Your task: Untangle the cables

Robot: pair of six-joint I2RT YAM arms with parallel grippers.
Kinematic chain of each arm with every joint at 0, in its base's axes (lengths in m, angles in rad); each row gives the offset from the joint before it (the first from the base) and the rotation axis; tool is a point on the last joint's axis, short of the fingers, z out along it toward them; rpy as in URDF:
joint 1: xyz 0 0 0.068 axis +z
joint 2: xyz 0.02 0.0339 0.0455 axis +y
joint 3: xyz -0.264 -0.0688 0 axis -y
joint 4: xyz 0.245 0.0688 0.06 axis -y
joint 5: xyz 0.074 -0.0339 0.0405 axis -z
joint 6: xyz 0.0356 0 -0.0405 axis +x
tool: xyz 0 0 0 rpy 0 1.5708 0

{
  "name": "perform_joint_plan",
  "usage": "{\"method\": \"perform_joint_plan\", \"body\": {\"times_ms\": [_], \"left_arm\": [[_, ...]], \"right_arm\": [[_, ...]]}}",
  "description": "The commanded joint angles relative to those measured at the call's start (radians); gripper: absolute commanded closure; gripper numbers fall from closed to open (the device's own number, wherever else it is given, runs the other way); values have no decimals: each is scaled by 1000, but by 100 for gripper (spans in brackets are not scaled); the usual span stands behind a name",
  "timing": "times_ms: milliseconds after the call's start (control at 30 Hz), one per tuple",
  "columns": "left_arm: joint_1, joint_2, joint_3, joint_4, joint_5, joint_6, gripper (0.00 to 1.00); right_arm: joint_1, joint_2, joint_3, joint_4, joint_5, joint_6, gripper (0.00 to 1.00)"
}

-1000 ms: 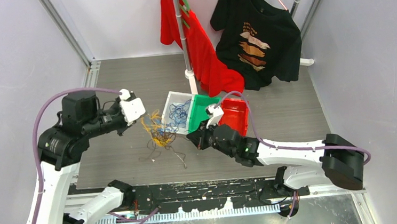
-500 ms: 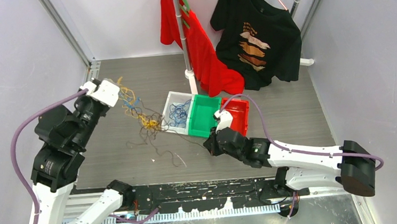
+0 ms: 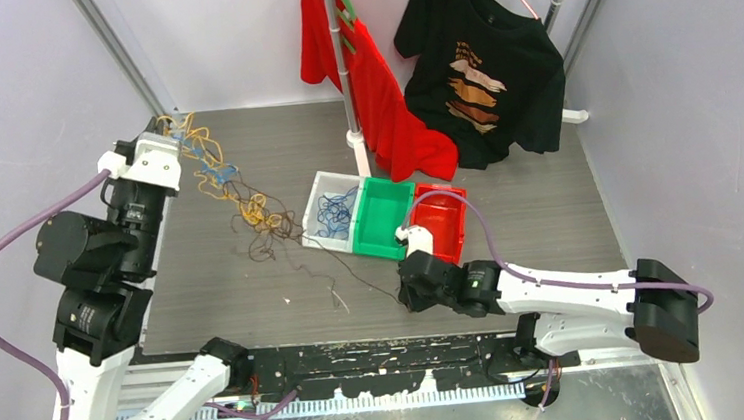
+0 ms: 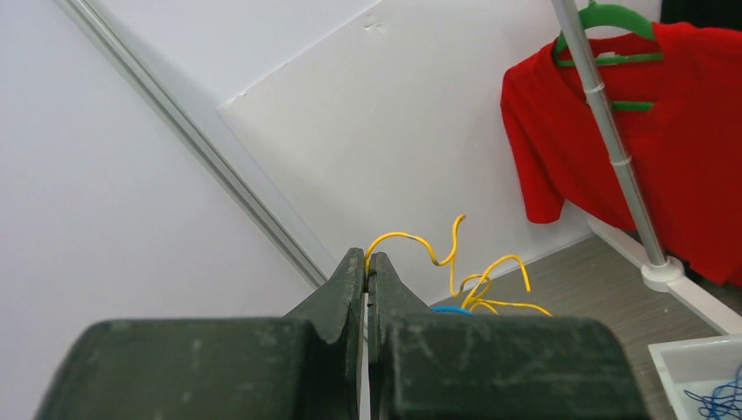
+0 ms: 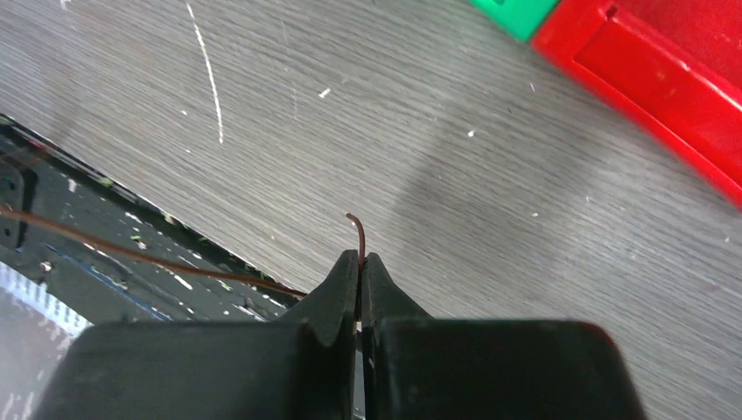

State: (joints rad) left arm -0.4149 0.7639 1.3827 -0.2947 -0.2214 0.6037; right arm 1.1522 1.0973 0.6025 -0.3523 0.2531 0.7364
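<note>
Left tool (image 4: 366, 264) is pinching a yellow cable (image 4: 401, 234); right tool (image 5: 360, 265) is clamping a brown cable (image 5: 360, 238). Black shirt (image 3: 482, 71): lettering unreadable.

Yellow, blue, dark brown cables (image 3: 247, 205); white bin (image 3: 321, 185), green bin (image 3: 380, 215), red bin (image 3: 447, 227); red shirt (image 3: 380, 109); black shirt (image 3: 519, 108), orange-cream striped print; grey wood-grain table (image 3: 548, 206).

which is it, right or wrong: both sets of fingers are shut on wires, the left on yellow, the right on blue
Wrong in one respect: the right wrist view shows the right fingers shut on a dark brown wire, not blue. The left fingers are shut on a yellow wire.
</note>
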Motion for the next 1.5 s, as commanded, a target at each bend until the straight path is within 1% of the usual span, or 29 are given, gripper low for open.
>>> {"method": "perform_joint_plan", "body": {"times_ms": [0,100,200,267,333,433,533,700,800,867,1000,1067,1233,1333,1467], "left_arm": [[2,-28,33,40,74,-47,100],[2,-33,30,-48,139,-46,100],[2,-44,17,-92,167,-40,100],[2,-59,-10,-78,148,-7,100],[1,-74,-53,-50,83,30,100],[2,-93,-139,-73,-35,106,100],[3,-120,-248,-117,-108,152,100],[8,-168,-411,-159,-117,218,100],[22,-161,-478,-180,-128,284,100],[56,-155,-519,-197,-113,330,100],[157,-135,-589,-234,-41,382,100],[226,-125,-637,-234,-1,423,100],[445,-88,-738,-220,140,518,100],[465,-72,-796,-180,151,564,100],[467,-63,-843,-135,199,566,100]], "right_arm": [[4,-5,65,-46,-5,-28,99],[3,-40,85,-14,-4,-51,99],[-5,-82,100,17,4,-63,99],[-19,-104,128,-16,32,-54,99],[-30,-132,147,-65,70,-43,99],[-40,-212,163,-168,186,-6,99],[-63,-346,193,-237,313,-5,99],[-84,-468,318,-324,600,-87,99],[-85,-537,363,-292,712,-178,99],[-85,-579,395,-268,767,-227,99],[-84,-640,451,-188,811,-345,99],[-84,-657,481,-157,828,-391,99],[-84,-685,535,-74,869,-523,99],[-85,-684,566,-40,879,-573,99],[-84,-669,580,-1,866,-613,99]]}}
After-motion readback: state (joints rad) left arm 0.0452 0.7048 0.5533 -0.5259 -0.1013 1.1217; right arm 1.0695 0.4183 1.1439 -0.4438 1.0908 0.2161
